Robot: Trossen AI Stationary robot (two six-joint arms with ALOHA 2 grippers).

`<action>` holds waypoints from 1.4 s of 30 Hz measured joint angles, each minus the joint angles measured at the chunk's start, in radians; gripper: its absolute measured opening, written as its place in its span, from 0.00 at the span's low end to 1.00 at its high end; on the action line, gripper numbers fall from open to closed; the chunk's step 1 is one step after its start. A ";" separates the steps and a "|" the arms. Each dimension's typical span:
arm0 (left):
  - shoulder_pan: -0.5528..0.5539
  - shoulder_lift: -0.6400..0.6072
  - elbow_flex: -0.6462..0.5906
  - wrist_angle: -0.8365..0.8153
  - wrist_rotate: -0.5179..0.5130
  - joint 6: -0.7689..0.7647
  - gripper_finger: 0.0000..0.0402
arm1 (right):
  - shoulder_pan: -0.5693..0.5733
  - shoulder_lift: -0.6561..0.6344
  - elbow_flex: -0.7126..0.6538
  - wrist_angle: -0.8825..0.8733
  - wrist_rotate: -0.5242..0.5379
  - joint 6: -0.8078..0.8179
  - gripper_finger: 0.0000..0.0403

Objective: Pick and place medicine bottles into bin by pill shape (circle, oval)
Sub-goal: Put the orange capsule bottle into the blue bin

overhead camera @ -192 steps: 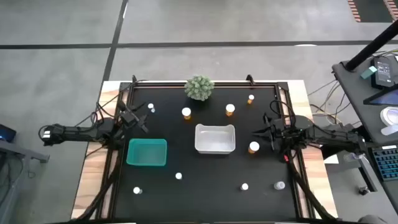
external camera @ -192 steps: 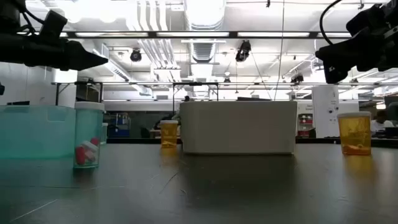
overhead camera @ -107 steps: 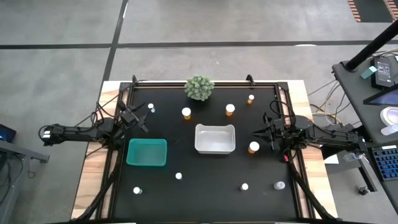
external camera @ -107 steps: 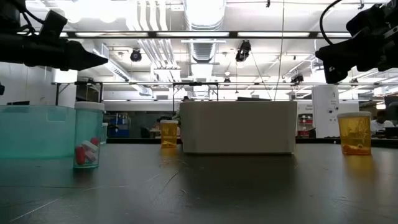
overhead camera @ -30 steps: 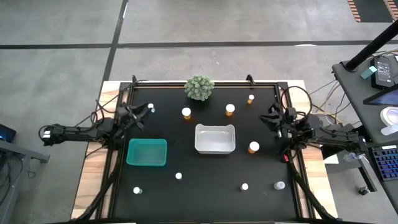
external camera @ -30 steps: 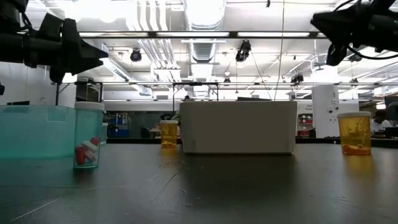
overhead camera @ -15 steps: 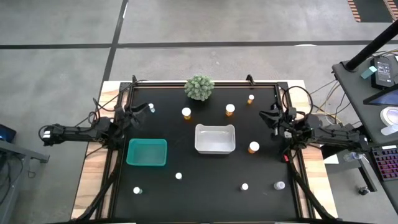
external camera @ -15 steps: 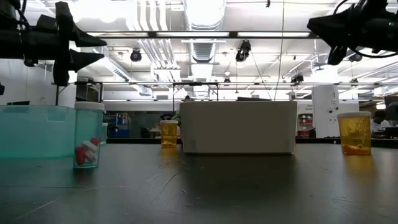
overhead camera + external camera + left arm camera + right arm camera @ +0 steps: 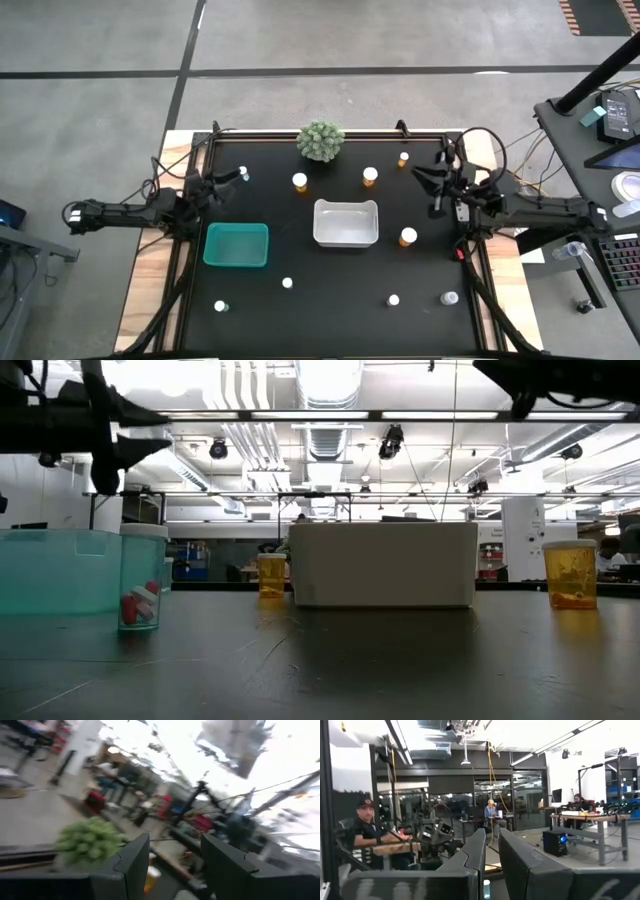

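Grippers are both hovering above the black table (image 9: pixel 330 290) with nothing held. The left gripper (image 9: pixel 222 180) is sitting over the left rear part of the table, its fingers (image 9: pixel 132 862) standing parted with a clear gap between them, close to a white-capped bottle (image 9: pixel 243 173) and behind the teal bin (image 9: pixel 236 245). The right gripper (image 9: pixel 422 176) is sitting over the right rear part, its fingers (image 9: pixel 475 850) pressed nearly together and gripping nothing, beside a small amber bottle (image 9: pixel 403 158). Medicine bottles are standing scattered and upright: three amber ones (image 9: pixel 299 182) (image 9: pixel 370 177) behind the white bin (image 9: pixel 346 223), one amber bottle (image 9: pixel 408 237) just right of that bin, and four white-capped ones (image 9: pixel 287 284) (image 9: pixel 220 307) (image 9: pixel 393 300) (image 9: pixel 450 297) along the near side. Both bins are lying near the table's centre, a little apart from each other. A green spiky ball plant (image 9: pixel 320 141) is sitting at the rear edge.
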 joint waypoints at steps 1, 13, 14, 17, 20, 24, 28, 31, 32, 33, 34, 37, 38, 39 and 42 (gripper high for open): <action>0.000 -0.001 0.001 0.024 0.018 -0.001 0.41 | 0.000 0.028 0.019 0.001 0.000 -0.013 0.11; 0.001 0.000 0.055 0.047 0.063 0.134 0.41 | 0.000 0.408 0.309 -0.100 -0.002 -0.054 0.11; 0.001 0.000 0.056 0.050 0.060 0.138 0.41 | 0.000 0.442 0.347 -0.124 -0.002 -0.062 0.11; 0.001 0.001 0.055 0.060 0.054 0.157 0.41 | -0.003 0.548 0.473 -0.199 0.000 -0.098 0.11; 0.001 0.000 0.055 0.063 0.054 0.199 0.41 | -0.011 0.665 0.603 -0.316 0.000 -0.149 0.11; 0.001 0.000 0.057 0.078 0.046 0.258 0.41 | -0.026 0.805 0.779 -0.475 -0.001 -0.232 0.11; 0.001 0.000 0.063 0.160 0.025 0.315 0.41 | -0.034 0.930 0.933 -0.603 0.000 -0.287 0.11; 0.001 -0.001 0.062 0.232 0.025 0.345 0.41 | -0.033 1.007 1.025 -0.693 -0.003 -0.307 0.11; 0.001 -0.002 0.061 0.238 0.025 0.354 0.41 | -0.033 1.024 1.056 -0.718 -0.004 -0.307 0.11; 0.001 -0.002 0.061 0.244 0.025 0.369 0.41 | -0.032 1.039 1.084 -0.747 -0.004 -0.307 0.11; 0.001 -0.002 0.061 0.251 0.025 0.385 0.41 | -0.032 1.052 1.108 -0.774 -0.004 -0.307 0.11; 0.001 -0.002 0.060 0.281 0.024 0.429 0.41 | -0.034 1.088 1.160 -0.844 -0.001 -0.284 0.11; 0.001 -0.003 0.060 0.291 0.024 0.442 0.41 | -0.034 1.102 1.170 -0.864 -0.001 -0.277 0.11; 0.001 -0.004 0.061 0.296 0.024 0.450 0.41 | -0.034 1.112 1.179 -0.875 -0.001 -0.266 0.11; 0.001 -0.005 0.063 0.319 0.024 0.457 0.41 | -0.033 1.131 1.199 -0.877 -0.001 -0.227 0.11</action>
